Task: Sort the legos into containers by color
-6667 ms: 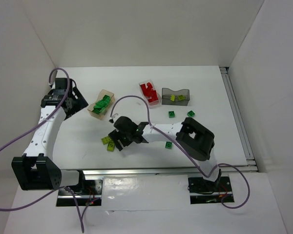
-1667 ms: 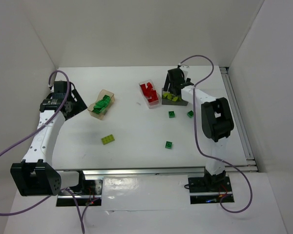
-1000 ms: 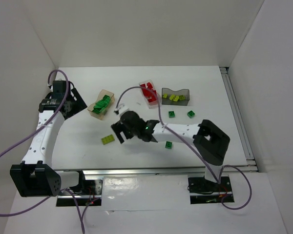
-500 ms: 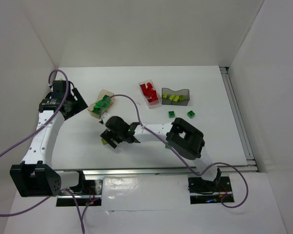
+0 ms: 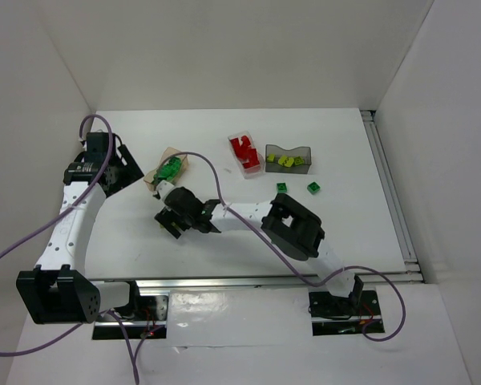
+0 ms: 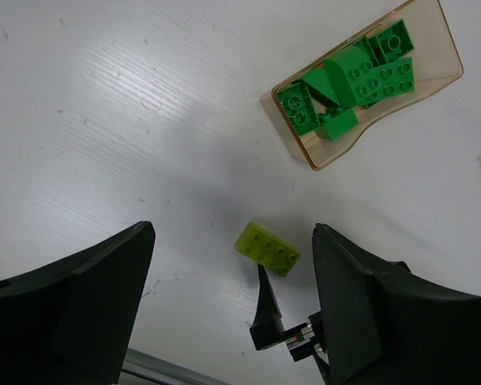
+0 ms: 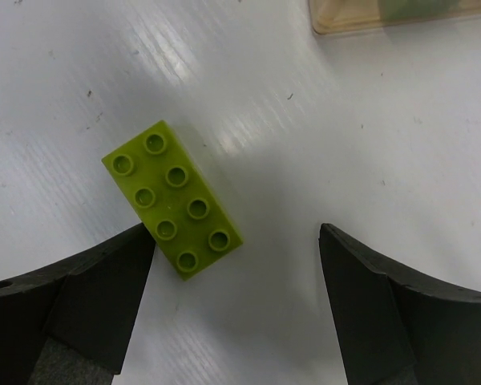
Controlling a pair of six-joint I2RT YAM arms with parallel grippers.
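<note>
A lime 2x4 brick (image 7: 172, 199) lies flat on the white table. My right gripper (image 7: 236, 305) is open just above it, and the brick's lower end sits next to the left finger (image 7: 80, 297). In the top view the right gripper (image 5: 170, 220) covers the brick. My left gripper (image 6: 232, 309) is open and empty, high above the table; it sees the same brick (image 6: 267, 249) and the tan container (image 6: 445, 76) holding dark green bricks (image 6: 353, 80). In the top view the left gripper (image 5: 131, 167) is left of the tan container (image 5: 176, 154).
A clear container (image 5: 234, 143) holds red bricks. A dark grey container (image 5: 301, 149) holds lime bricks. Two dark green bricks (image 5: 281, 188) (image 5: 313, 188) lie loose in front of it. The right arm stretches across the table's middle. White walls stand on three sides.
My right arm has swung from the dark grey container at the back right across to the lime brick at the front left, and has come down over it. The left arm has stayed put.
</note>
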